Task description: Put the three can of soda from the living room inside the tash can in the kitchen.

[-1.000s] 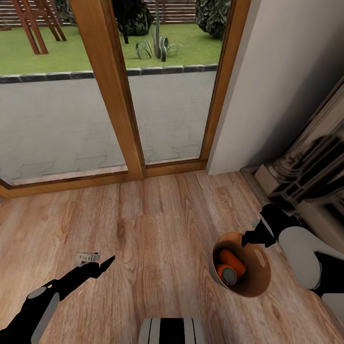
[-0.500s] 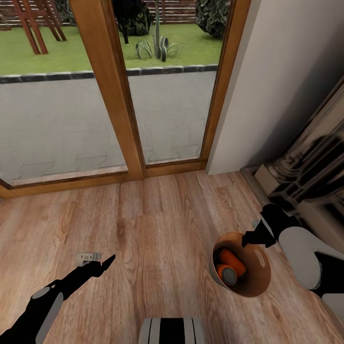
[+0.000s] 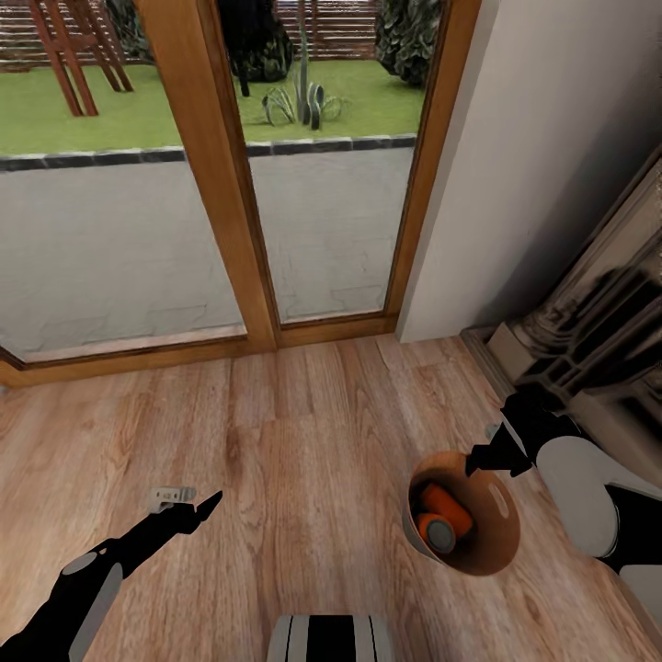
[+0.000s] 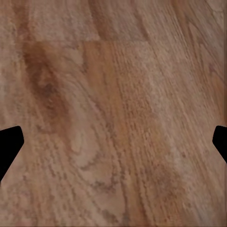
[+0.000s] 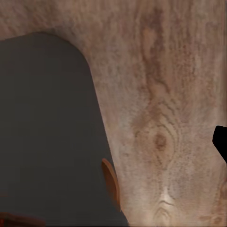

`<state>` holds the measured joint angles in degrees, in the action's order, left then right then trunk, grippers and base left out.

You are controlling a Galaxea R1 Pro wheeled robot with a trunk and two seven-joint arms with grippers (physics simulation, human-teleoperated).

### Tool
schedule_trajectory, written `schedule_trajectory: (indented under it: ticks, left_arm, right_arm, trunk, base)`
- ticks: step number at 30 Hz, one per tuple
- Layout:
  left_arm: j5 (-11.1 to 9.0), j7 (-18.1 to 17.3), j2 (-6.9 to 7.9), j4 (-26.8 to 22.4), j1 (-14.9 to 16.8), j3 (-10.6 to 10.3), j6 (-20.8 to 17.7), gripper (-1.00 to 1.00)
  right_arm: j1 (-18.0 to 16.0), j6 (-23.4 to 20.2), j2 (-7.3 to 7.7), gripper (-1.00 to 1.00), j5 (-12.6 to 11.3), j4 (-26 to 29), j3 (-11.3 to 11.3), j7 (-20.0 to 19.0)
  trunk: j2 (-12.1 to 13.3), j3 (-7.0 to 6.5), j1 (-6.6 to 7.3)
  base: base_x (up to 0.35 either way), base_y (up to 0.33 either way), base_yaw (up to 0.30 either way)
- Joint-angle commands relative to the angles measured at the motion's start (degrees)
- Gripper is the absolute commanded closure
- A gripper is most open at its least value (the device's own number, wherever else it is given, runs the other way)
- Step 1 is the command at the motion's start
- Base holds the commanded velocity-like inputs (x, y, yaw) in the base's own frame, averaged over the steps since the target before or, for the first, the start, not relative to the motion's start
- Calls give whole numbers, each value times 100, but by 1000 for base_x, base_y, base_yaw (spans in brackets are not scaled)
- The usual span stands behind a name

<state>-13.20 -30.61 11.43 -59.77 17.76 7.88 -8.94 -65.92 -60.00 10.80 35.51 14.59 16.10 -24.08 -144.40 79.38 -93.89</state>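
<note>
A wood floor (image 3: 303, 441) runs up to wooden-framed glass garden doors (image 3: 248, 184) at the far edge, with paving and lawn beyond the glass; the boards between the two arms lie bare and open, bounded at the right by a pale wall (image 3: 552, 138) and the carved stone fireplace (image 3: 598, 340) at its foot. At the left, the left claw (image 3: 187, 502) hangs above the planks with its jaws parted, both dark fingers spread apart, nothing between them; the left wrist view shows floor grain with the dark fingertips at either edge. Right of centre the tash can (image 3: 501, 552) stands on the floor, the right claw open at its far rim. Inside, against the tan-brown wall, lie two orange cans of soda (image 3: 441, 519), touching each other, one showing its grey top.
</note>
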Motion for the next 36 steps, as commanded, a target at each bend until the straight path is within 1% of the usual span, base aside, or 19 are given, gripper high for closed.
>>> schedule_trajectory:
  ticks: [1, 36]
  left_arm:
    - [4, 0, 0, 0, 0, -2, -4, -100]
    - [19, -6, 0, 9, 5, -6, -13, -100]
  right_arm:
    - [0, 0, -3, -100, 0, 0, -1, 0]
    - [15, 0, 0, -100, -7, 0, 0, 0]
  trunk:
    - [2, -23, 2]
    - [48, -798, 92]
  base:
    - [0, 0, 0]
    - [0, 0, 0]
